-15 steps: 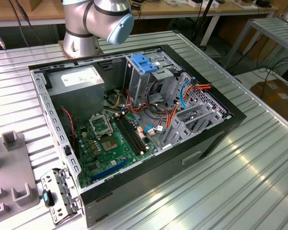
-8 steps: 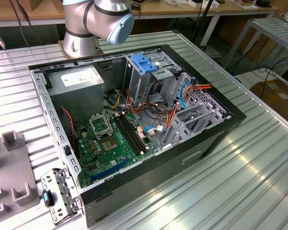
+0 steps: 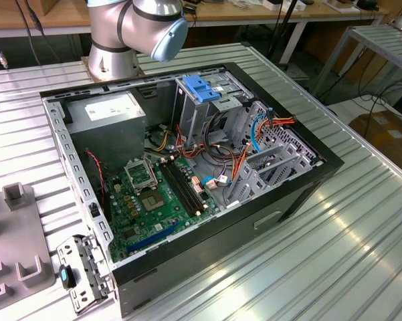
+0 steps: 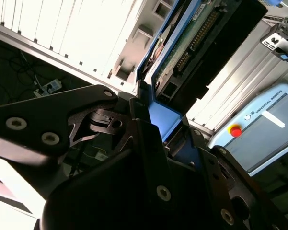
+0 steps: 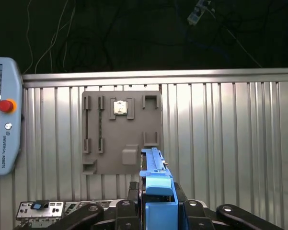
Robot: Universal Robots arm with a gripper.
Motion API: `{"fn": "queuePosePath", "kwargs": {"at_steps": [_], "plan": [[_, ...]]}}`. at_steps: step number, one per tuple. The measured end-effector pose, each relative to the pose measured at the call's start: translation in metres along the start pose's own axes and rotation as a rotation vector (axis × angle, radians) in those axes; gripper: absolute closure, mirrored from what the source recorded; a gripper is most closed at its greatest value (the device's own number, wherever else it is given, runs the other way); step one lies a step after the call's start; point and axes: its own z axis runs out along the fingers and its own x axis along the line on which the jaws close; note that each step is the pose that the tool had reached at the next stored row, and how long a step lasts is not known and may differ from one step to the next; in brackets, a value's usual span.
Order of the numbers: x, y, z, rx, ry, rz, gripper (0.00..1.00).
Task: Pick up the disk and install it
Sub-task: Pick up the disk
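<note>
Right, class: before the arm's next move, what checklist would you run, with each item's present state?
1. Dark rectangular hard drive with bright blue plastic side rails clamped in the hand: ok.
2. Held clear above the grey fixture plate: ok.
3. Black computer case open: ok.
4. Metal drive cage by the light-blue latch plate free: cannot tell.
5. Loose orange cables clear of that cage: cannot tell.

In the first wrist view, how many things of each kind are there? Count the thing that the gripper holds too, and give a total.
Disk, held in the gripper: 1
Grey fixture plate: 1
Teach pendant: 1
Metal bracket: 1
Total: 4
</note>
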Motion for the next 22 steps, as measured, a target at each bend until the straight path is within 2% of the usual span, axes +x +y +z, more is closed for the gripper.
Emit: {"fn": "queuePosePath", "kwargs": {"at_steps": [22], "plan": [[-0.0014, -0.0449, 0.0006, -0.0001, 0.0001, 0.0, 0.63]]}}
